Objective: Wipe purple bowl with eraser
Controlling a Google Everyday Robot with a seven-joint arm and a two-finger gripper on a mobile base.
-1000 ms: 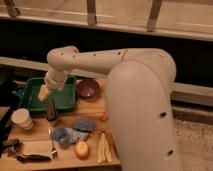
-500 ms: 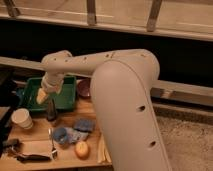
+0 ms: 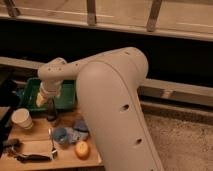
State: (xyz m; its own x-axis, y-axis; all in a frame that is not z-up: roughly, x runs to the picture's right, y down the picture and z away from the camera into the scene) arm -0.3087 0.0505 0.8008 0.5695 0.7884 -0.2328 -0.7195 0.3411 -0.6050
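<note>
Wooden table (image 3: 36,132); hand (image 3: 50,97) at green tray (image 3: 66,98) front, white cup (image 3: 22,119) near, arm (image 3: 115,100) foremost.

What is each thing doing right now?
Green rectangular plastic tray: lying flat, partly behind the white robot arm.
Dark bottle: standing upright beside the tray.
White paper cup: standing upright.
Round orange fruit: resting on the wooden table.
Purple bowl: not in sight.

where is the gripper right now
In the camera view the gripper hangs at the left, over the front edge of the green tray, near the white cup.
</note>
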